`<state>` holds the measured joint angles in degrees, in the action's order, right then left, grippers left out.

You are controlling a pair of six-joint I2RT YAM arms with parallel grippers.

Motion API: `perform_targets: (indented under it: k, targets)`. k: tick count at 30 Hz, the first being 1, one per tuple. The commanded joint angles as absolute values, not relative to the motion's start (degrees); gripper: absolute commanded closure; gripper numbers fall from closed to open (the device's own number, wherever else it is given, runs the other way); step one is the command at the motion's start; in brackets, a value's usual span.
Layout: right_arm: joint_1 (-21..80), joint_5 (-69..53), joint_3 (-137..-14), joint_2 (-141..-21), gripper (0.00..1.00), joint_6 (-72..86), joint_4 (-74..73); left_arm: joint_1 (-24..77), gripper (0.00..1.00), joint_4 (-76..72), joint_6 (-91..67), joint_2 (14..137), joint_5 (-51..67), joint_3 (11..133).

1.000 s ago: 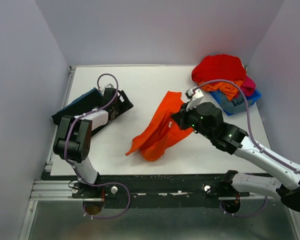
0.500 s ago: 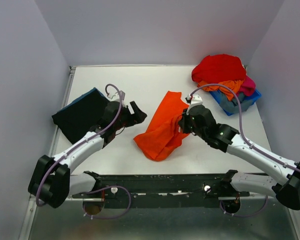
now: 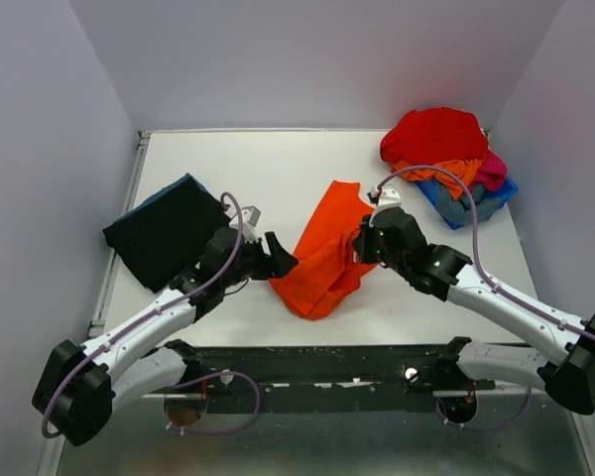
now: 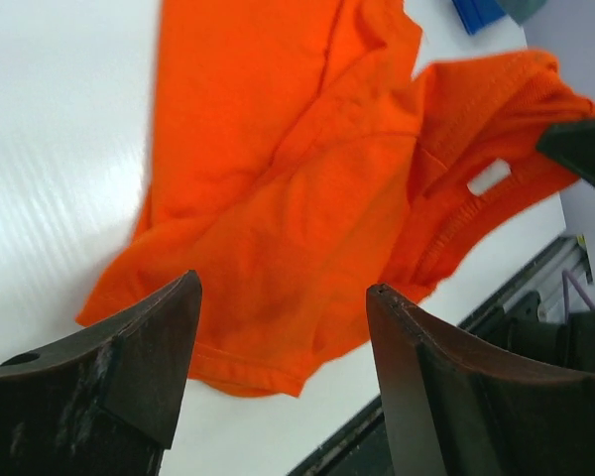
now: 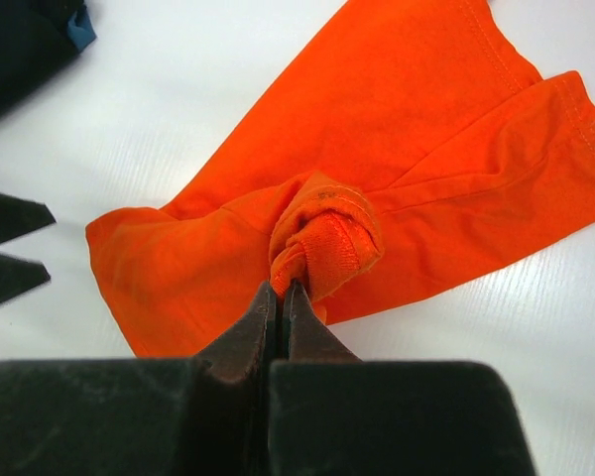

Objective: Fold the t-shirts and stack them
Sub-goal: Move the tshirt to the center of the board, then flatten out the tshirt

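Observation:
An orange t-shirt (image 3: pixel 322 263) lies crumpled on the white table's middle. My right gripper (image 3: pixel 360 245) is shut on a bunched fold of the orange t-shirt (image 5: pixel 327 243) at its right side. My left gripper (image 3: pixel 283 264) is open and empty, just left of the shirt's lower edge (image 4: pixel 268 288), pointing at it. A folded dark navy t-shirt (image 3: pixel 164 228) lies at the table's left. A pile of unfolded shirts, red on top (image 3: pixel 434 134), sits at the back right.
A blue bin (image 3: pixel 476 208) holds the shirt pile at the back right corner. The black rail of the table's near edge (image 3: pixel 317 362) runs below the orange shirt. White walls close in on the left, back and right.
My left arm has swung from the navy shirt toward the orange shirt's left edge. My right gripper has lowered the orange shirt's fold a little, still holding it up.

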<state>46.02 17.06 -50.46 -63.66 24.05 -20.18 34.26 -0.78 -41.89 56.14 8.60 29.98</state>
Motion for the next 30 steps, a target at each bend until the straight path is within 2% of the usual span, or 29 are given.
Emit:
perform_targets:
  k: [1, 9, 11, 15, 20, 23, 30]
  targets:
    - [45.79, 16.17, -51.59, -63.63, 0.99, 24.96, -18.90, 40.50, 0.22, 2.28, -39.64, 55.72, 7.92, 30.32]
    - [45.62, 16.00, -51.15, -62.93, 0.99, 25.22, -18.81, 51.84, 0.33, 8.44, -37.18, 57.83, -1.82, 31.73]
    - [45.53, 15.82, -50.98, -62.93, 0.99, 25.14, -18.81, 53.78, 0.33, 8.87, -36.22, 59.49, -4.03, 32.08]
    - [45.44, 15.65, -50.80, -62.84, 0.99, 25.31, -18.81, 56.24, 0.23, 11.33, -34.19, 65.55, -7.55, 35.32]
    - [45.35, 15.38, -50.62, -62.49, 0.99, 25.49, -18.63, 58.71, 0.23, 15.37, -32.43, 73.11, -12.64, 41.12]
    - [45.09, 15.21, -50.36, -62.58, 0.99, 25.58, -18.63, 59.59, 0.28, 17.40, -31.99, 76.37, -15.29, 43.67]
    - [44.74, 15.21, -49.84, -62.75, 0.99, 26.01, -18.46, 61.26, 0.28, 17.23, -31.64, 83.13, -12.57, 45.70]
